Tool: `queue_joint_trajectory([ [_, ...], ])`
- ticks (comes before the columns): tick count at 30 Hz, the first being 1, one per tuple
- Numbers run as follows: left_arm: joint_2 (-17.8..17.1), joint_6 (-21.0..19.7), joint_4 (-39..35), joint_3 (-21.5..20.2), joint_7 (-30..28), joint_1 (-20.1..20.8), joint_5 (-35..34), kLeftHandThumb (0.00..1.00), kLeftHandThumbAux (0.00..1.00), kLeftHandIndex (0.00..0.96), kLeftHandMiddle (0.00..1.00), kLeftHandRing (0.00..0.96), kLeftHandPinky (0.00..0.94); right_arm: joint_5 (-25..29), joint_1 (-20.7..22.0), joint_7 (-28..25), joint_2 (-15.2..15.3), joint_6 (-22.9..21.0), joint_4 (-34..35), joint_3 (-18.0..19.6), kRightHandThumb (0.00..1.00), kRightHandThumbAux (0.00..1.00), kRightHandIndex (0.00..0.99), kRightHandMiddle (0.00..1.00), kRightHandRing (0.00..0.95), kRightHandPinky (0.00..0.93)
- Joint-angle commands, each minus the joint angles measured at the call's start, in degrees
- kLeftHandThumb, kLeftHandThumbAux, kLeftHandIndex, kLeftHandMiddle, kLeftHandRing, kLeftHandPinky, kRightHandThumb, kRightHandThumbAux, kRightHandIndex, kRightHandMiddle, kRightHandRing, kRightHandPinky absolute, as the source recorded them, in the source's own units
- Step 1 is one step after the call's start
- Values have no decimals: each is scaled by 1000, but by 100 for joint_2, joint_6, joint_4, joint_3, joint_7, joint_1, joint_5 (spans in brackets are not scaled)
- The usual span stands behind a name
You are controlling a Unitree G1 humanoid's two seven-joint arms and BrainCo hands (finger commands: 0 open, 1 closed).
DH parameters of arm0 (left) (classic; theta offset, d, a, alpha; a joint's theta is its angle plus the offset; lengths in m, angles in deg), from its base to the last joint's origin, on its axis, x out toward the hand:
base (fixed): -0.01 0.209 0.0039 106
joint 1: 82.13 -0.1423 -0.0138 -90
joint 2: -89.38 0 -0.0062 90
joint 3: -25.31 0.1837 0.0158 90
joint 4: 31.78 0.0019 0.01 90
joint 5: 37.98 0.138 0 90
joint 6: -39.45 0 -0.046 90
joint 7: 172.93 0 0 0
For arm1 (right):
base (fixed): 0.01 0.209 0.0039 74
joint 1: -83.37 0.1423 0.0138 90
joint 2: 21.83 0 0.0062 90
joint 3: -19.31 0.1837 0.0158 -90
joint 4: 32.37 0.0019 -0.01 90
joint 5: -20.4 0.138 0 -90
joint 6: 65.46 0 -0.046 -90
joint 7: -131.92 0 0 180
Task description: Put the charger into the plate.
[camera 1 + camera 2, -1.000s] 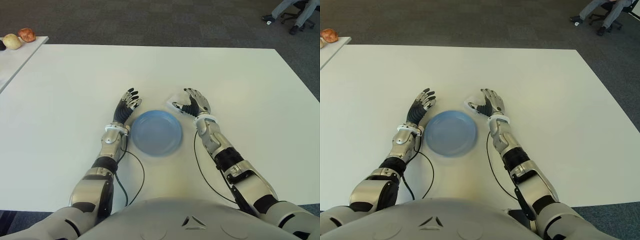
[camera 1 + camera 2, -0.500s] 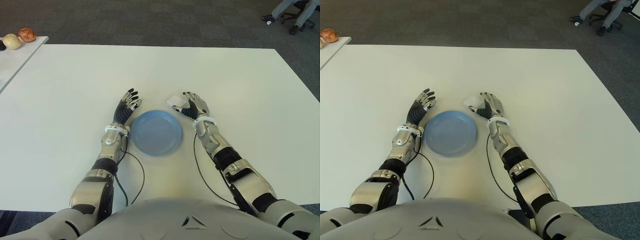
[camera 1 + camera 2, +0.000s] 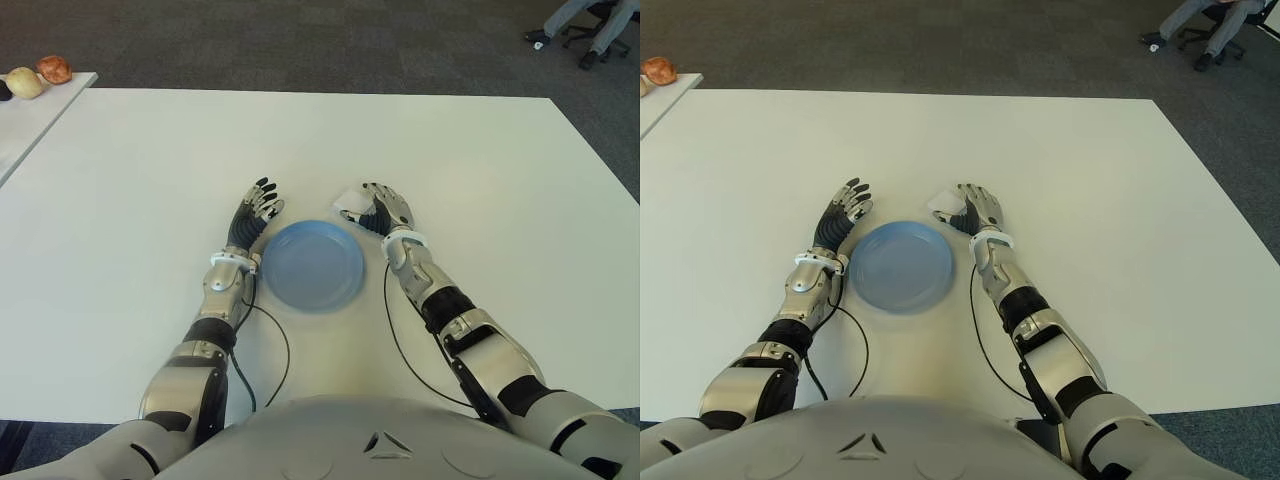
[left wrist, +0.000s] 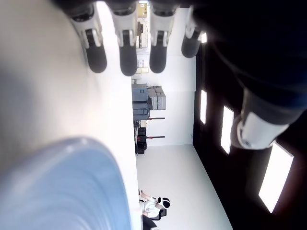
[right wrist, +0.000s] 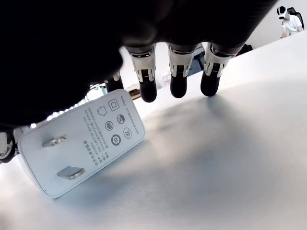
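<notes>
The white charger is on the white table, just beyond the right rim of the blue plate. In the right wrist view the charger stands on its edge with its two prongs showing. My right hand is at the charger's right side, its thumb and fingers wide open. No finger presses the charger. My left hand shows open beside the plate's left rim, fingers straight. The plate is empty.
A side table at the far left carries two round fruits. A seated person's legs and an office chair show on the carpet at the far right. Thin cables trail from both wrists over the table.
My right hand has come down and slid a little left, closing in on the charger. The left hand and the plate have not moved.
</notes>
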Motion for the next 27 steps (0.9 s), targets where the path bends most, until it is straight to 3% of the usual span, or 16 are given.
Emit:
queue_joint_trajectory([
  [1, 133, -409, 266, 79, 25, -434, 46, 0, 568, 79, 148, 153, 180, 81, 94, 1, -77, 66, -232, -3, 299, 305, 0, 0, 0, 71],
  [18, 191, -470, 155, 93, 40, -469, -8, 0, 570, 74, 144, 149, 179, 4, 412, 29, -211, 101, -726, -138, 296, 260, 0, 0, 0, 43],
  [27, 241, -458, 150, 84, 31, -456, -34, 0, 576, 72, 143, 149, 179, -232, 576, -77, -222, -134, -758, -432, 294, 219, 0, 0, 0, 41],
])
